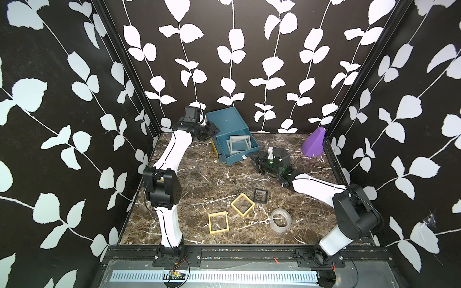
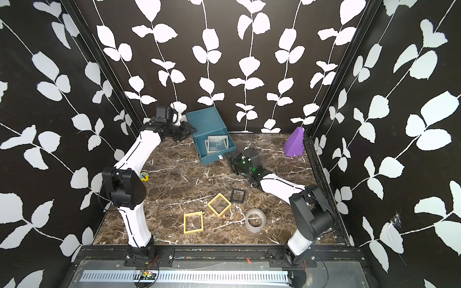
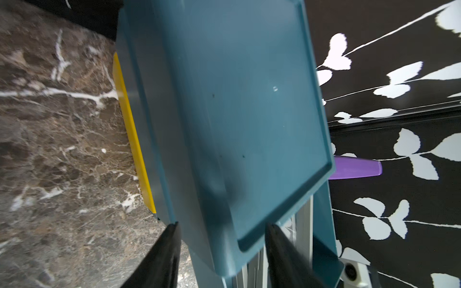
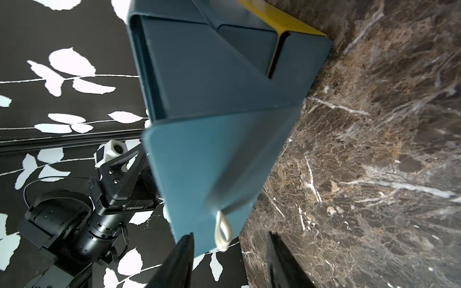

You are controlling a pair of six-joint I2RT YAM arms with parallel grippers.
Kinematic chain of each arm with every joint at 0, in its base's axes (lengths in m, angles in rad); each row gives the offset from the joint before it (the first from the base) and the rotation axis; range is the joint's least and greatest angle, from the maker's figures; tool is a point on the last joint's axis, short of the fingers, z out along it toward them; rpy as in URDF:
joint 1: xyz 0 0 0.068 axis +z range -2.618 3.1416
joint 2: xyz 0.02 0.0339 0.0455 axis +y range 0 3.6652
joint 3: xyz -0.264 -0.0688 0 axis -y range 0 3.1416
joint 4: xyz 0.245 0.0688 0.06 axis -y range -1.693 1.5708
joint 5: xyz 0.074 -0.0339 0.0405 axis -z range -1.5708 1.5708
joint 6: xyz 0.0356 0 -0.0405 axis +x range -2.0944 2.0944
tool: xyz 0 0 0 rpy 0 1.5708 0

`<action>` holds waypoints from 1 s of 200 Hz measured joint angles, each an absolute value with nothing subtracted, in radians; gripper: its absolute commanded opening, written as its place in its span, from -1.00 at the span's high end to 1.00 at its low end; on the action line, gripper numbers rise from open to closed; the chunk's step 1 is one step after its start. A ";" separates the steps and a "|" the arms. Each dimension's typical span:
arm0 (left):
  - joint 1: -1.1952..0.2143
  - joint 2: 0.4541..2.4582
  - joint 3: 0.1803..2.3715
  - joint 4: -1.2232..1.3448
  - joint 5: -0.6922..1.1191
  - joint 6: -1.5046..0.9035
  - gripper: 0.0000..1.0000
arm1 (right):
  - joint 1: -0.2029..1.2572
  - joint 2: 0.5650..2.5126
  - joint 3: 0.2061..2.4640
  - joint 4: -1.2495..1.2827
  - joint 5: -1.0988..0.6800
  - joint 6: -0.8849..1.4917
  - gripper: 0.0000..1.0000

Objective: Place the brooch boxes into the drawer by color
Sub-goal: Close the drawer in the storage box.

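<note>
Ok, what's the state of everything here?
Top drawer: pulled open.
Grey brooch boxes: inside it, overlapping.
Yellow brooch boxes: flat on table.
Black brooch box: flat on table.
Tape roll: lying flat.
Purple wedge: upright.
Right end effector: open around knob.
Left end effector: straddling chest corner.

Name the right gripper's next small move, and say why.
Probably grip the open drawer by its knob. Both grey boxes already lie in it, the right gripper sits open just at its pale knob, and the left gripper is at the front left corner of the chest, seemingly bracing it.
</note>
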State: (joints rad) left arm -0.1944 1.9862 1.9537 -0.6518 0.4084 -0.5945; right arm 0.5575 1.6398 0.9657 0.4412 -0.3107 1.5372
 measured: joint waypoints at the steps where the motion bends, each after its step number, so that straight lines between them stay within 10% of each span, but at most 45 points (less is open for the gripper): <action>1: -0.194 1.987 1.954 -0.652 0.408 -0.594 0.05 | 0.558 1.642 0.966 0.442 -0.310 1.538 0.06; 113: -0.193 1.996 1.941 -0.636 0.439 -0.564 0.39 | 0.588 1.716 0.994 0.513 -0.287 1.570 0.24; 172: -0.192 1.993 1.934 -0.628 0.449 -0.564 0.45 | 0.598 1.727 1.010 0.544 -0.269 1.589 0.99; 200: -0.191 1.991 1.929 -0.619 0.449 -0.565 0.46 | 0.602 1.727 1.011 0.549 -0.261 1.590 1.00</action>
State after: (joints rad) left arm -0.1909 1.9911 1.9289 -0.6193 0.4492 -0.5648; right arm 0.6018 1.7267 1.0115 0.5488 -0.2611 1.5902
